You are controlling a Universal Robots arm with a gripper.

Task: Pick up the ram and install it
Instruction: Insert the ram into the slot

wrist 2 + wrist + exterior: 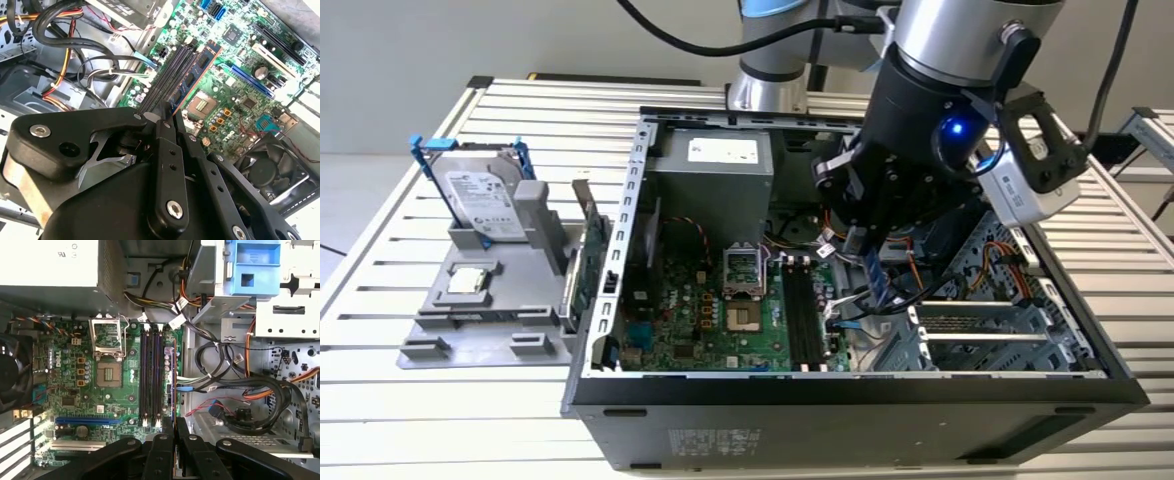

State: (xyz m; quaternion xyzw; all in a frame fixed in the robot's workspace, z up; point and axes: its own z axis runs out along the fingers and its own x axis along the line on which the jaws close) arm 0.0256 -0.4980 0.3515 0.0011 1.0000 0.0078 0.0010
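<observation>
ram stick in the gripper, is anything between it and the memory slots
Nothing visible is. The gripper holds the ram edge-on in the air, off to one side of the memory slots on the motherboard. The loose cables lie off to the side by the drive cage, not across the slots.

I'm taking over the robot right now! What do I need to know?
End effector: shut on the ram, down inside the open computer case.
Ram: on edge, held in the air off to one side of the two dark memory slots on the motherboard, not yet lined up.
Done: ram picked up and brought to the board.
Left: it is not yet seated or released.
</observation>
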